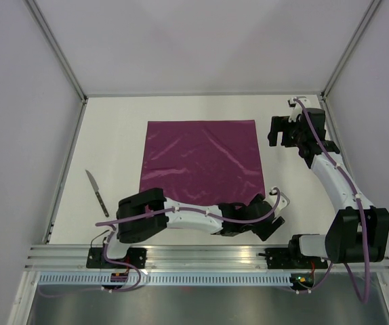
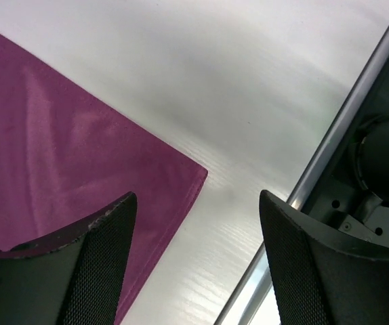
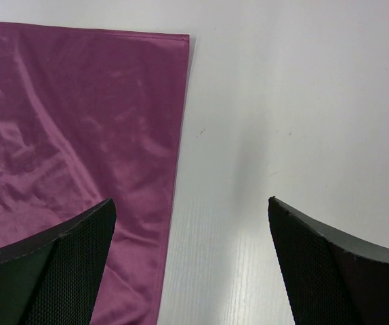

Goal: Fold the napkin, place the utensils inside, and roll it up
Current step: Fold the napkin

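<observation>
The napkin [image 1: 201, 159] lies spread flat in the middle of the table, magenta with soft creases. One of the utensils, a silvery knife [image 1: 97, 192] with a dark handle, lies apart to the left of it. My left gripper [image 1: 268, 218] hovers open by the cloth's near right corner [image 2: 205, 172]. In the left wrist view the left gripper [image 2: 198, 195] holds nothing, and one finger [image 2: 106, 257] is over the cloth. My right gripper [image 1: 282, 130] is open beside the cloth's right edge, near the far corner. In the right wrist view the right gripper [image 3: 191, 201] straddles the edge of the napkin [image 3: 79, 122].
An aluminium rail [image 1: 201, 257] runs along the near table edge and shows close to the left gripper [image 2: 330, 135]. The right arm's base [image 2: 384, 156] sits just beyond it. Grey enclosure walls and frame posts [image 1: 66, 169] bound the white table.
</observation>
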Robot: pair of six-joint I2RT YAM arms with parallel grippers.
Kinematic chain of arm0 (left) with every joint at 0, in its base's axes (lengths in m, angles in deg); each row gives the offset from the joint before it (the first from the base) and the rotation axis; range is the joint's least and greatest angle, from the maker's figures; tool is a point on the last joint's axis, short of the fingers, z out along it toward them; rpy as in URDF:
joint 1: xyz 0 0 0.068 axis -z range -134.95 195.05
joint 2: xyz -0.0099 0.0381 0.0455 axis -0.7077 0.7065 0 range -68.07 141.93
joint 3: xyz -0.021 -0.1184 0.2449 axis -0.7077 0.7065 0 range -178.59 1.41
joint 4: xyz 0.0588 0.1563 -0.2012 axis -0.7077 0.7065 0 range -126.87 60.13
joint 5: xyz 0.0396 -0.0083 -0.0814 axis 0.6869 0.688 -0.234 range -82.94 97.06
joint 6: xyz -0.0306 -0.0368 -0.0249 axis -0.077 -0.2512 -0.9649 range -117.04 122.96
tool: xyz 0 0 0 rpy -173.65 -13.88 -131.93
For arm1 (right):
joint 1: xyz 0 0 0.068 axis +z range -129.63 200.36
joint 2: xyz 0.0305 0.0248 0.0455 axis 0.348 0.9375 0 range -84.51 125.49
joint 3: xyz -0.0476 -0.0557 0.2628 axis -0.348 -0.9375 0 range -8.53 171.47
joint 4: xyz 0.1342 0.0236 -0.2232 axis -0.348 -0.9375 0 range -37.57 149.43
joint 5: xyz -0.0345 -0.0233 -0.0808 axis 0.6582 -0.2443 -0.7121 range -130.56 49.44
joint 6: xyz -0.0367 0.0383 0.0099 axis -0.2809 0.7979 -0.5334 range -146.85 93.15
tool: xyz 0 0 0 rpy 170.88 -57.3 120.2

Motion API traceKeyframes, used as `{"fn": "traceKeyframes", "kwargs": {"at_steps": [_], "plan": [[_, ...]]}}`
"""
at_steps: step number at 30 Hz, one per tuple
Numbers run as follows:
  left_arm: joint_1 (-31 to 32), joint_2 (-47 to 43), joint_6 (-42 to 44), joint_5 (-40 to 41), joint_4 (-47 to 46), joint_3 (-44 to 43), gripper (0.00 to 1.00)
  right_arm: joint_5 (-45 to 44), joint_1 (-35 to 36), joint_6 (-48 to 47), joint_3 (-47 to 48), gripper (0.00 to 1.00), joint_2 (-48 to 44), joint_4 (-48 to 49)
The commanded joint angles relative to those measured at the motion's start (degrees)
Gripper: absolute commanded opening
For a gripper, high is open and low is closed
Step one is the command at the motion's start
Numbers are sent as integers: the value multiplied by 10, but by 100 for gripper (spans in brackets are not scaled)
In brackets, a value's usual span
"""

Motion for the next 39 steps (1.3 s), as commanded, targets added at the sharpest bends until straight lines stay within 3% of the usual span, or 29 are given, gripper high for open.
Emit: {"fn": "traceKeyframes", "kwargs": {"at_steps": [1,9,26,39], "plan": [[2,22,15,-9,-24,-31,76,-5,-5,1,10,98,2,-4],[3,45,22,0,-31,-34,67,3,-5,2,9,98,1,-6],[11,81,31,30,-32,-48,59,17,-27,3,10,98,0,-10],[11,86,31,51,-29,-45,32,28,-33,3,10,97,1,-13]]}}
